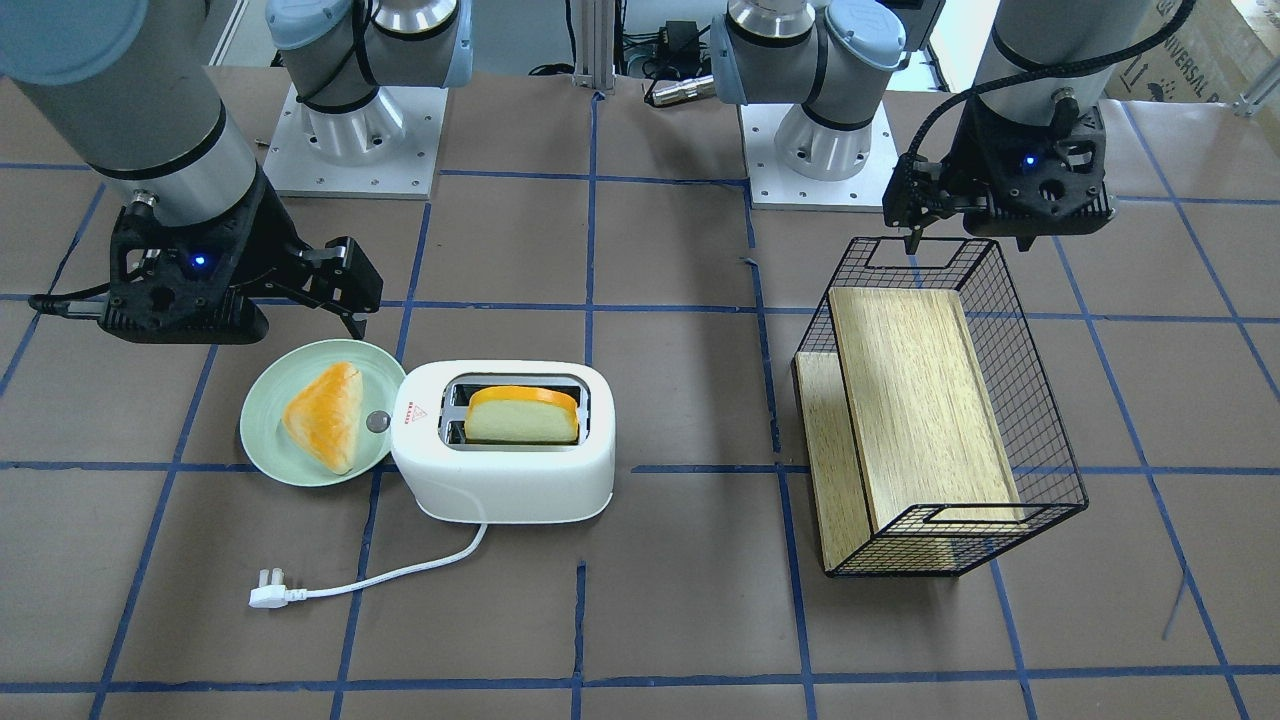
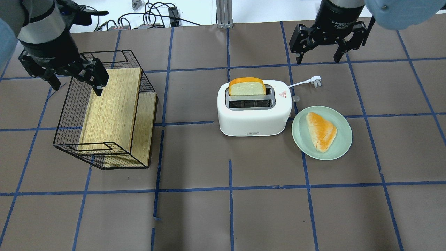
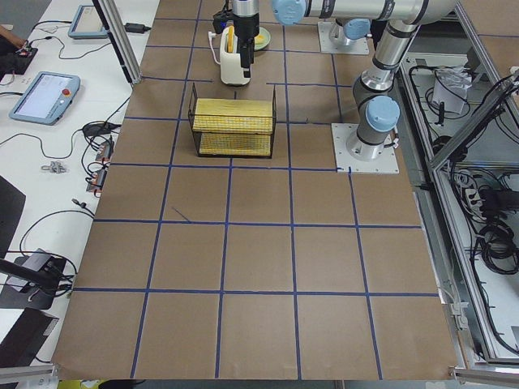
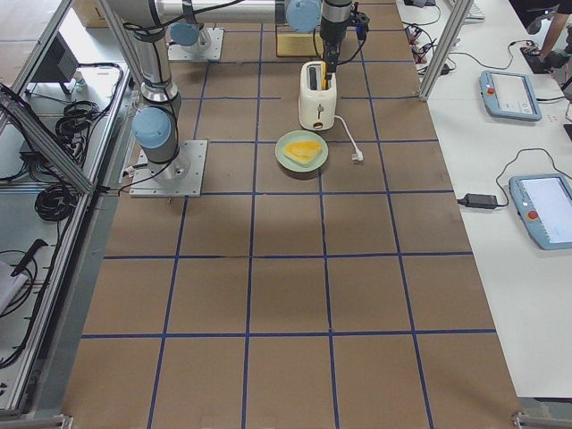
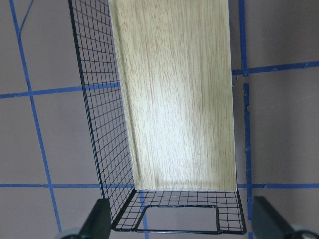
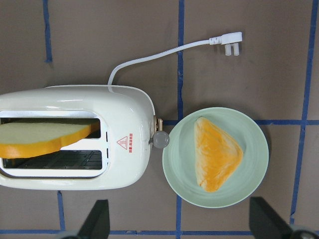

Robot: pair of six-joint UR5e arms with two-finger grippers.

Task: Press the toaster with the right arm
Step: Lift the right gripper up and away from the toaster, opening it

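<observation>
The white toaster (image 2: pixel 254 120) stands mid-table with a slice of bread (image 2: pixel 246 87) upright in one slot; the other slot is empty. Its red triangle mark and grey knob (image 6: pixel 161 140) face the plate. Its cord runs to a loose plug (image 2: pixel 315 79). The toaster also shows in the front view (image 1: pixel 505 480) and the right wrist view (image 6: pixel 124 129). My right gripper (image 2: pixel 318 61) is open and empty, held high above the table on the toaster's knob side, apart from it. My left gripper (image 2: pixel 78 89) is open and empty above the wire basket's end.
A pale green plate (image 2: pixel 343 139) with a triangular bread piece (image 2: pixel 322 130) sits right beside the toaster's knob end. A black wire basket (image 2: pixel 104 115) holding a wooden shelf (image 2: pixel 111 108) lies under the left gripper. Blue tape lines cross the brown table.
</observation>
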